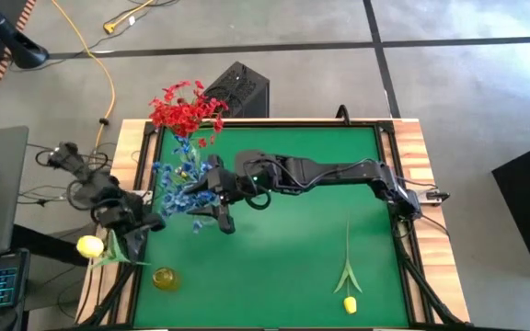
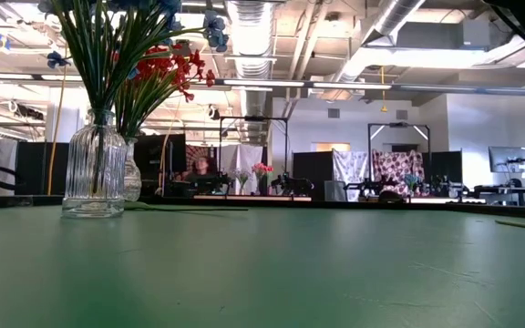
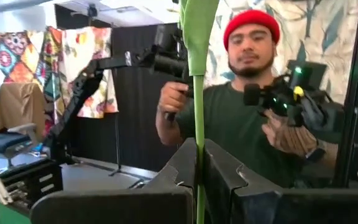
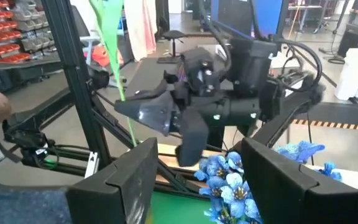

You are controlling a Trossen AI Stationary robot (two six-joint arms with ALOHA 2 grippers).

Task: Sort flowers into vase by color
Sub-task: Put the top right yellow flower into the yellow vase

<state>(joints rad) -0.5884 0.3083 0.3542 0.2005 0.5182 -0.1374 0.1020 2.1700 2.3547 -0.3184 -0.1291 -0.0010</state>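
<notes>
High view shows the sorting well along: red flowers point(image 1: 184, 110) stand in a vase at the table's far left corner, blue flowers point(image 1: 177, 179) in a glass vase point(image 2: 93, 171) just in front of them. The left gripper point(image 1: 134, 230) hangs over the table's left edge, fingers clamped on the green stem of a yellow tulip point(image 1: 90, 245), close to a small yellow vase point(image 1: 165, 277) that looks empty. The right gripper point(image 1: 212, 213) hovers beside the blue flowers, fingers spread wide, holding nothing. Another yellow tulip point(image 1: 349, 302) lies on the green mat near the front edge, unsorted.
</notes>
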